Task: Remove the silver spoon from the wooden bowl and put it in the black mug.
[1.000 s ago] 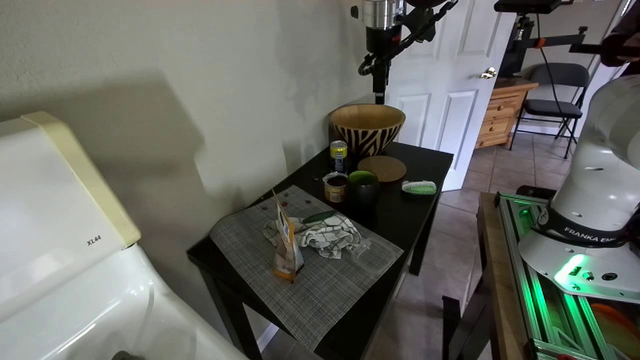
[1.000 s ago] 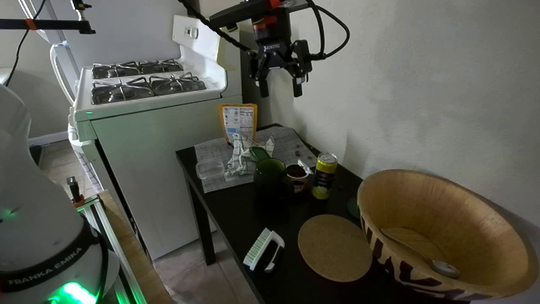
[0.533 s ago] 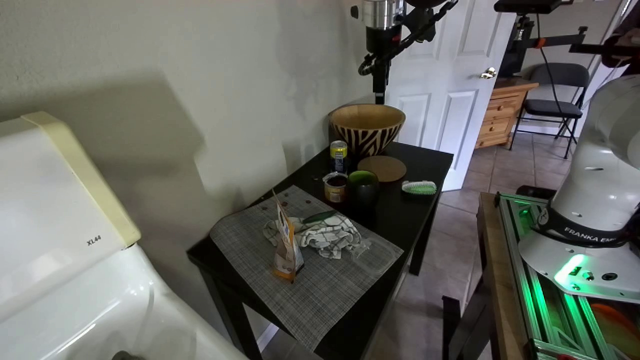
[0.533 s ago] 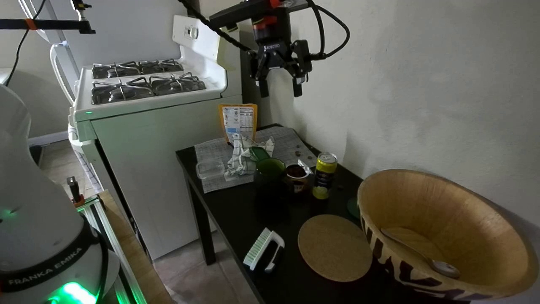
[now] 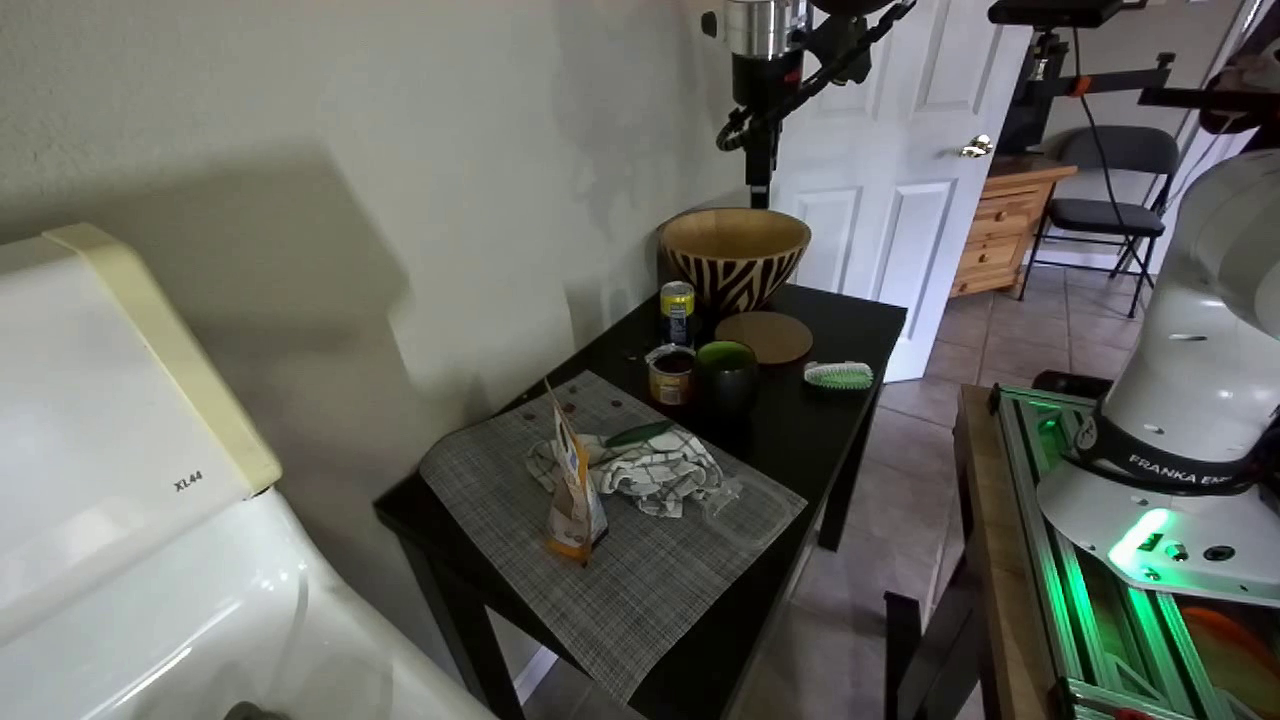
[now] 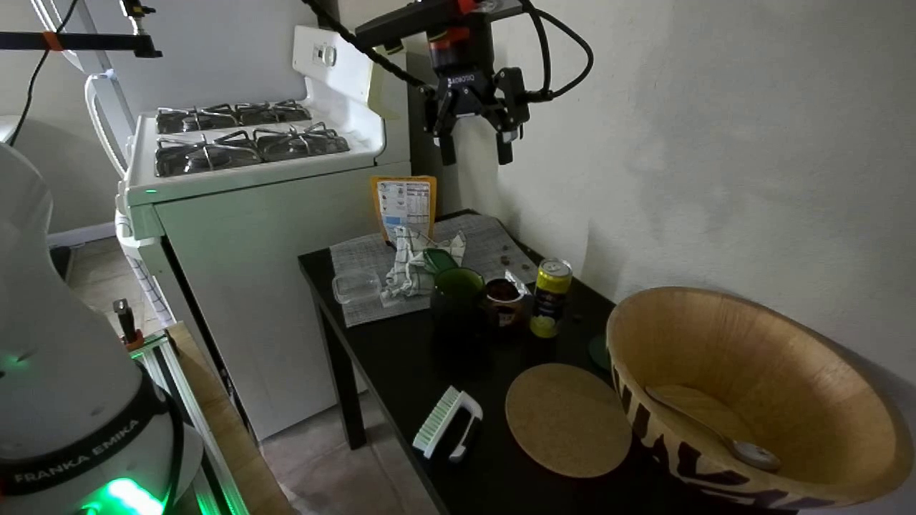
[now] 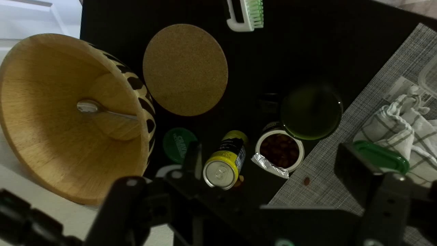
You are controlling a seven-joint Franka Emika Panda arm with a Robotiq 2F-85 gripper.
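Note:
The wooden bowl (image 6: 801, 379), tan with zebra-like sides, stands tilted-looking at the table's end by the wall. Inside it lies the silver spoon (image 6: 755, 455), its head also plain in the wrist view (image 7: 88, 106); in an exterior view the bowl (image 5: 735, 285) hides it. The black mug (image 5: 727, 385), dark outside and green within, sits mid-table; from the wrist camera its green inside (image 7: 310, 112) shows. My gripper (image 6: 476, 154) hangs high above the table, away from the bowl, its fingers wide apart with nothing held between them.
Close to the mug are an opened tub (image 7: 280, 150) and a yellow can (image 7: 227, 160). A round cork mat (image 6: 569, 420) and a brush (image 6: 447, 423) lie nearer the bowl. On the grey placemat are a cloth (image 5: 660, 470), a pouch (image 5: 572, 490) and a clear lid (image 5: 745, 510).
Arm, gripper and everything on the table stand as before. Only what looks like a person at the right edge of an exterior view has shifted slightly.

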